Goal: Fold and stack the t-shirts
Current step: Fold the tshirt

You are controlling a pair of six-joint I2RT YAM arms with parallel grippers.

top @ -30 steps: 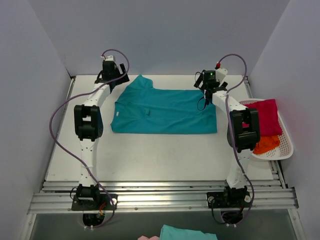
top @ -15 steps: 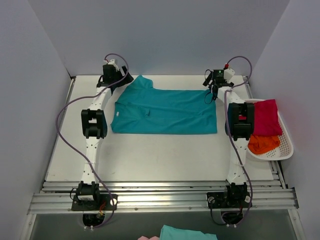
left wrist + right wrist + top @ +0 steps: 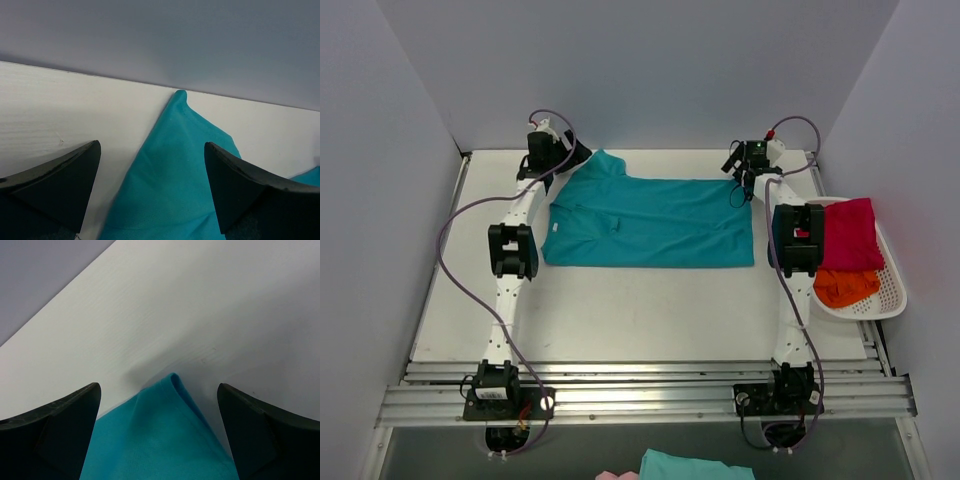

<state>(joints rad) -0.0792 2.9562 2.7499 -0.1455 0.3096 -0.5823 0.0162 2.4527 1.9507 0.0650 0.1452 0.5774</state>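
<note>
Two tees sit in white basket (image 3: 892,300): orange shirt (image 3: 848,288), crimson-pink shirt (image 3: 850,235). Teal t-shirt (image 3: 650,225) lies flat on tabletop (image 3: 620,310). Left gripper (image 3: 151,150) and right gripper (image 3: 159,390) straddle its far corners, jaws open. Fold looks pending; next likely pinch corners, drag nearward.

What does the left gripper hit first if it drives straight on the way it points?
Probably the teal shirt: its pointed corner lies just ahead, between the fingers of the open left gripper. Past it there is only table and the back wall. Height above the cloth is unclear.
</note>
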